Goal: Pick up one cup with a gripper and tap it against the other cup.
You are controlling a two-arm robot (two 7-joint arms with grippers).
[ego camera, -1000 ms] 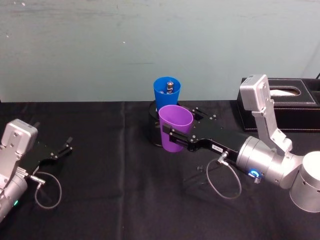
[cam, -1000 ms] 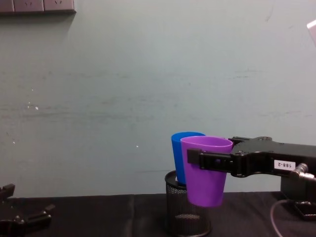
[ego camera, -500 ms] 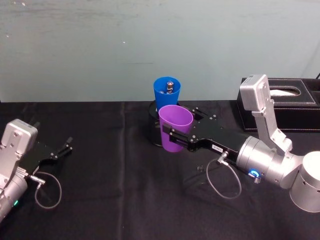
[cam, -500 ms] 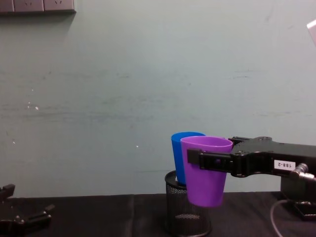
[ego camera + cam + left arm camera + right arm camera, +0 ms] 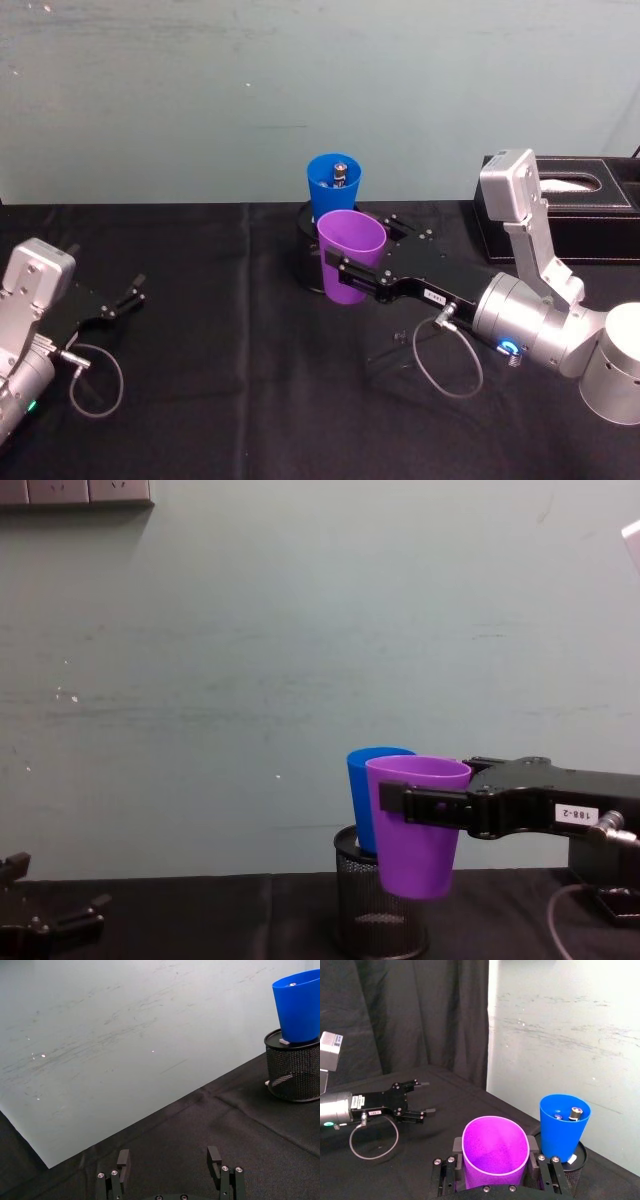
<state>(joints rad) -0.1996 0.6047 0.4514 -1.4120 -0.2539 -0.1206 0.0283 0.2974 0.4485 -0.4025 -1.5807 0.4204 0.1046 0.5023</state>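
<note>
Right end effector [image 5: 415, 802]: my black two-fingered end effector with a small white label, on its silver arm, reaches in from the right and is clenched around the purple cup just below the rim.
Purple cup [image 5: 352, 240]: smooth purple plastic tapered tumbler, upright, mouth up, held clear of the table.
Blue cup [image 5: 333, 195]: bright blue smooth plastic tapered tumbler, upright, standing on top of the black wire-mesh cylindrical holder [image 5: 375, 920], with a small metal-topped object [image 5: 575, 1112] inside.
Relation: the purple cup hangs just beside the blue cup, on the side nearer me. I cannot tell whether they touch.
Left end effector [image 5: 168, 1160]: black claws spread apart and empty, low over the black cloth-covered table [image 5: 220, 380] at far left, well apart from both cups.
</note>
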